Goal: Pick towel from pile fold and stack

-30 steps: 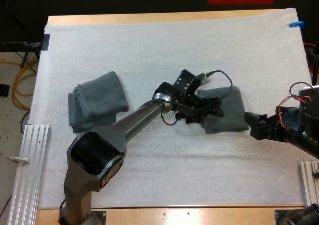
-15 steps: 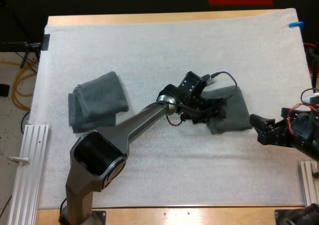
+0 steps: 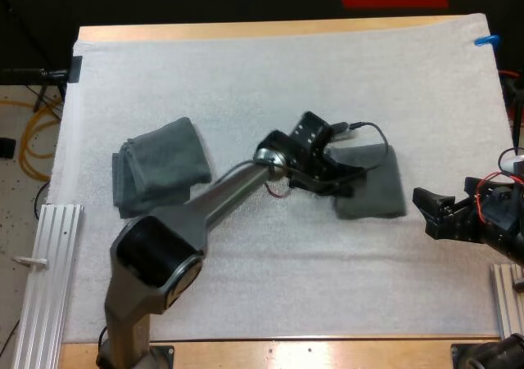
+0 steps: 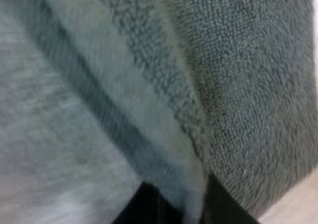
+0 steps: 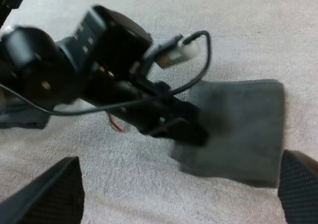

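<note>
Dark grey-green folded stack sits on the mat's left; 1 folded towel lies flat right of centre.

No legible text, label or number (anywhere)

The right gripper has been drawn back toward the right edge of the white mat. A second ago its fingers were touching the right edge of the folded towel; now a strip of bare mat is seen between them. Most of that retreat was made in the first half second (very little since).

The left gripper, at the towel's left edge, was carried slightly to the right. It has since been brought back left and a little toward the far side. The folded towel was shifted with it, right and then back, and has been left close to where it lay a second ago.
</note>
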Controlling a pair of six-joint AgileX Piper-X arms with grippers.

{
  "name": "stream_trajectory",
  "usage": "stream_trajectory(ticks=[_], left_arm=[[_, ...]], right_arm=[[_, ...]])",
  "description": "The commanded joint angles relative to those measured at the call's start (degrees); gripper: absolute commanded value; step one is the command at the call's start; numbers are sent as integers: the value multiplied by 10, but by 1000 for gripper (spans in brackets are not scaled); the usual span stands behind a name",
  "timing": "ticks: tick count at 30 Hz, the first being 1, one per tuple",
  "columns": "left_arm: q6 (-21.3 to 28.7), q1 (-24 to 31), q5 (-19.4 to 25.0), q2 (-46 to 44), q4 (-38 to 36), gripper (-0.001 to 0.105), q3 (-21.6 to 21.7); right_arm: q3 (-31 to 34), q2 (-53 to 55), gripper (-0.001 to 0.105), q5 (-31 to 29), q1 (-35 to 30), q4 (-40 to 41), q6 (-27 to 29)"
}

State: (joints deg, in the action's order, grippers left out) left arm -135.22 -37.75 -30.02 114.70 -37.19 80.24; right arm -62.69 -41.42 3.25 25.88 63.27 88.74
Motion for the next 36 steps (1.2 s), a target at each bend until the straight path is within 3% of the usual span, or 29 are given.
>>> stream_trajectory(ticks=[1, 7, 16, 25, 31, 36], left_arm=[[76, 14, 22, -35, -57, 0, 16], [198, 68, 76, -107, -127, 0, 23], [328, 200, 89, -154, -213, 0, 23], [363, 369, 89, -154, -276, 0, 23], [419, 436, 89, -154, -328, 0, 23], [430, 472, 147, -164, -355, 0, 23]], right_arm=[[-3, 3, 77, -1, -2, 0, -2], [-3, 3, 77, -32, -2, 0, -2], [-3, 2, 77, -32, -2, 0, -2], [-3, 2, 77, -32, -2, 0, -2], [0, 2, 77, -32, -2, -10, -2], [4, -5, 77, -32, -2, -18, -10]])
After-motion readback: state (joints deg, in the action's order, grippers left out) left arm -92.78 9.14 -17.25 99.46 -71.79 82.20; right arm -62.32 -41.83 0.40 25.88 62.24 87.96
